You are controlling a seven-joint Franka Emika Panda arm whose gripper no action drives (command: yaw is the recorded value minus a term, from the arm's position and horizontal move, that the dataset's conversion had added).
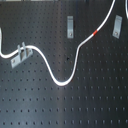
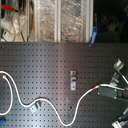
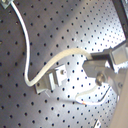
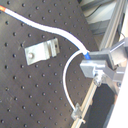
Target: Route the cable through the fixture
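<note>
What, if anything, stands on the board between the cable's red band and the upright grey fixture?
Nothing visible. In the first exterior view only bare pegboard separates the cable from the fixture; the slanted bracket sits beyond the band.

Black pegboard (image 1: 35, 95) (perforated) under white cable (image 1: 75, 60), three grey brackets (image 1: 70, 26).

Board (image 1: 75, 105): lies flat under everything.
Fixture (image 1: 70, 26): on the board, between the two other brackets in the first exterior view.
Slanted bracket (image 1: 117, 26): to the first exterior view's right of the fixture.
Two-pronged bracket (image 1: 19, 54): at the first exterior view's left (the cable (image 1: 65, 77) crosses it).
</note>
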